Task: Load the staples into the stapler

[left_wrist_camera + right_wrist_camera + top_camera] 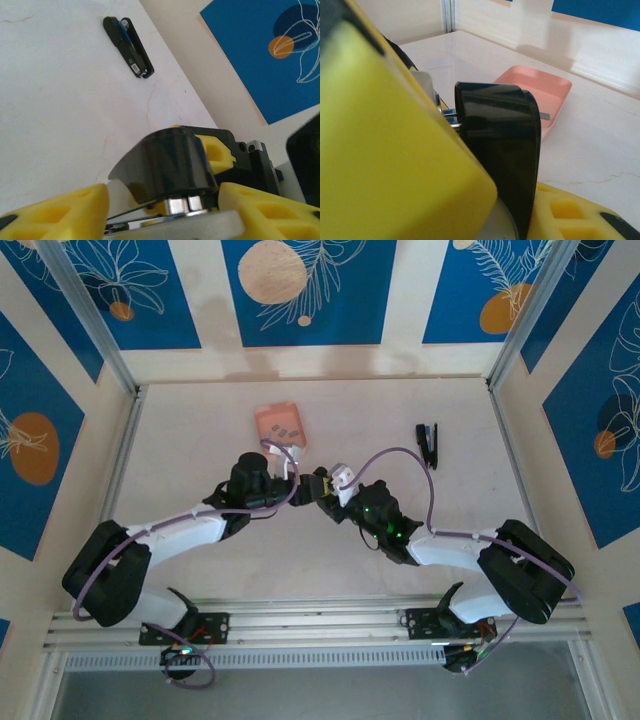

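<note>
The left gripper has its yellow fingers on either side of the stapler's silver base. Whether they press on the metal or only flank it I cannot tell. The right gripper is clamped on the stapler's black end, one yellow finger on each side of it.

The stapler is held above the middle of the desk, where the two grippers meet nose to nose. What shows of it is a glossy black rounded cap on bright silver metal, with a thin flat strip running out underneath. I can see no brand or writing on it.

The staples are tiny dark-grey strips lying loose in a salmon-pink tray. The tray sits near the far edge of the desk, left of centre, just beyond the left gripper.

A slim black tool lies flat on the far half of the desk towards the right edge, well apart from the grippers. It has a silver rivet at one end and a small white label near the other — the print is too small to read.
</note>
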### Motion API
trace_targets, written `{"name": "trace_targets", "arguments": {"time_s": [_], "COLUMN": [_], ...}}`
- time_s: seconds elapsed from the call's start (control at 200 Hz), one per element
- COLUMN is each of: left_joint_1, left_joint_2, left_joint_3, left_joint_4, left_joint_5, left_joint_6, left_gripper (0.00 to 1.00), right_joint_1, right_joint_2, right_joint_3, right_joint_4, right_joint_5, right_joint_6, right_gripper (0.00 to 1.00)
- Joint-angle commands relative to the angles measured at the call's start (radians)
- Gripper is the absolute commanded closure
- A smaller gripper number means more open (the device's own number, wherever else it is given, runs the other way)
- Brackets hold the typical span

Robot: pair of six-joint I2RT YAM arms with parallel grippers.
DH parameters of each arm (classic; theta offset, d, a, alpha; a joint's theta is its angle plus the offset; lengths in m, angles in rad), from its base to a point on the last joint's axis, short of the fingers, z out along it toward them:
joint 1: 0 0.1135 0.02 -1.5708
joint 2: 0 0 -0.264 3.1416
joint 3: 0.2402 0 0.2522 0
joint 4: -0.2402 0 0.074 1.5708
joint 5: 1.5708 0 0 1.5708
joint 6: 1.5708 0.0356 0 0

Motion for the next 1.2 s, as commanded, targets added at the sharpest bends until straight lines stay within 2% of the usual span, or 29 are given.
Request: {"name": "trace_targets", "arguments": {"time_s": [0.0,0.21,0.32,0.455,0.59,0.675,0.815,0.975,1.125,1.195], "left_joint_1": [-0.013,-0.011,0.006,0.029,0.039,0.04,0.042,0.04,0.041,0.041], "left_joint_2": [0.008,-0.024,-0.034,-0.053,-0.092,-0.125,-0.176,-0.195,-0.203,-0.205], "left_joint_3": [0.026,0.03,0.036,0.01,-0.001,-0.02,-0.074,-0.085,-0.098,-0.104], "left_joint_4": [-0.002,-0.063,-0.088,-0.05,-0.057,-0.047,0.017,0.006,0.006,0.01], "left_joint_5": [0.0,-0.043,-0.023,0.017,0.102,0.134,0.157,0.23,0.254,0.292], "left_joint_6": [0.022,0.104,0.169,0.23,0.383,0.47,0.599,0.745,0.86,0.926], "left_gripper": [0.51,0.69,0.77,0.81,0.87,0.92,0.98,1.0,1.0,1.0], "right_joint_1": [-0.001,-0.005,-0.024,-0.053,-0.105,-0.165,-0.263,-0.344,-0.337,-0.313], "right_joint_2": [-0.025,-0.04,-0.058,-0.103,-0.194,-0.274,-0.421,-0.553,-0.565,-0.555], "right_joint_3": [0.057,0.05,0.03,0.008,-0.039,-0.076,-0.082,-0.059,0.019,0.036], "right_joint_4": [0.083,0.071,0.071,0.026,-0.037,-0.084,-0.272,-0.445,-0.607,-0.643], "right_joint_5": [0.009,-0.012,-0.067,-0.192,-0.332,-0.462,-0.634,-0.681,-0.674,-0.685], "right_joint_6": [0.017,0.012,0.017,-0.003,-0.001,0.017,-0.005,-0.004,0.07,0.054], "right_gripper": [0.78,0.75,0.63,0.46,0.34,0.31,0.31,0.3,0.3,0.29]}}
